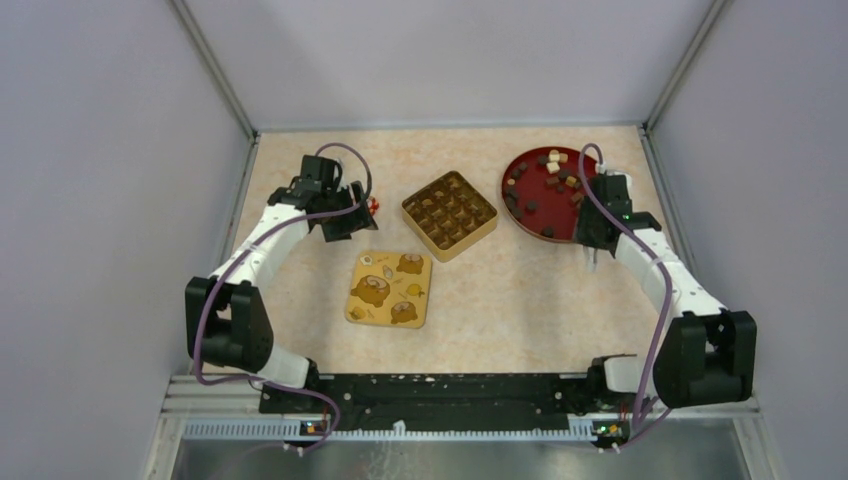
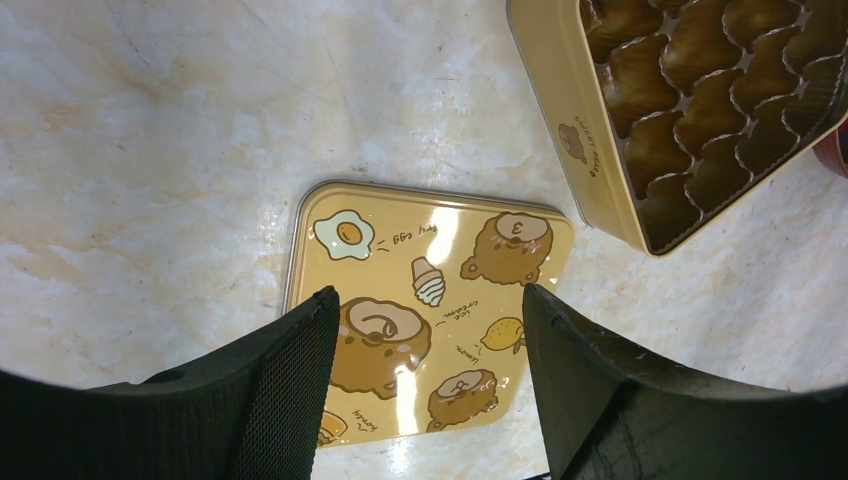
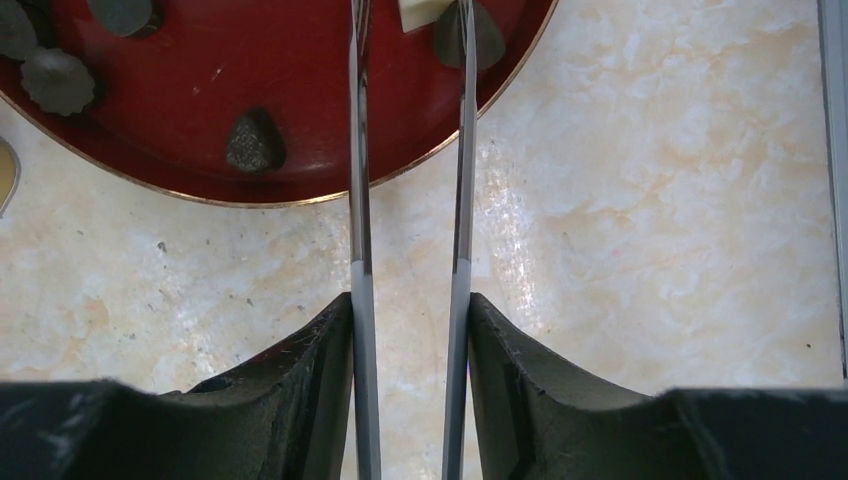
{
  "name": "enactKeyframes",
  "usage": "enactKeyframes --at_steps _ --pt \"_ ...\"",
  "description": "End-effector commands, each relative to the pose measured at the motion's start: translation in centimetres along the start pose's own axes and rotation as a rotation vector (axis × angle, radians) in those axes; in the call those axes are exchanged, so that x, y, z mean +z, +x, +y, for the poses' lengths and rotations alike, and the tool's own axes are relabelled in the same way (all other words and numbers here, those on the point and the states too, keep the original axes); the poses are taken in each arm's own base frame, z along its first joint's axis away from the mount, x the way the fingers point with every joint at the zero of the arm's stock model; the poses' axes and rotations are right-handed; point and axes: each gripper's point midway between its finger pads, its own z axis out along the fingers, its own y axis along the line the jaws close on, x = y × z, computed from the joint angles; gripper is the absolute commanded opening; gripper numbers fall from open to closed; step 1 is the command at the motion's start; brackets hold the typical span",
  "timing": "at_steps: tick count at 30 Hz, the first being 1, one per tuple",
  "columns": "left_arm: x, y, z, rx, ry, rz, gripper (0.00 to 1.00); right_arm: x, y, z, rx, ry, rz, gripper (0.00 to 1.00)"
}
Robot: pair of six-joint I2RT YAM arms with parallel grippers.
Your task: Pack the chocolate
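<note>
The chocolate (image 1: 553,172) lies as several small dark, tan and cream lumps on a round red plate (image 1: 537,192) at the back right. My right gripper (image 1: 598,222) is at the plate's right edge, shut on a pair of metal tweezers (image 3: 360,200). The blades run up over the plate (image 3: 300,60), beside a cream lump (image 3: 425,12) and a dark lump (image 3: 478,38); their tips are cut off. My left gripper (image 1: 345,215) is open and empty, its fingertips (image 2: 428,295) above the yellow cartoon lid (image 2: 400,262).
A gold tin (image 1: 449,250) with scalloped cups stands at the middle back; its cups look empty in the left wrist view (image 2: 590,170). The lid (image 1: 389,288) lies flat in front of it. A small red-and-white sweet (image 1: 373,206) sits by the left gripper.
</note>
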Motion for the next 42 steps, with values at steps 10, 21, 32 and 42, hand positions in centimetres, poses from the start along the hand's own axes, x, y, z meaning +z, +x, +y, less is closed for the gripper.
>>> enactKeyframes --at_steps 10,21,32,42 --pt "-0.3 -0.9 -0.3 -0.004 0.017 -0.038 0.72 -1.2 -2.2 2.4 -0.007 -0.156 -0.063 0.38" --pt "-0.5 -0.9 -0.2 -0.004 0.013 -0.044 0.72 -0.1 -2.0 2.5 -0.007 -0.141 -0.049 0.41" --pt "-0.7 -0.8 0.0 -0.003 0.006 -0.046 0.72 -0.4 -2.4 2.7 0.002 -0.149 -0.059 0.27" --pt "-0.9 -1.2 -0.2 0.006 0.005 -0.061 0.73 -4.4 -5.6 4.2 -0.007 -0.198 -0.149 0.17"
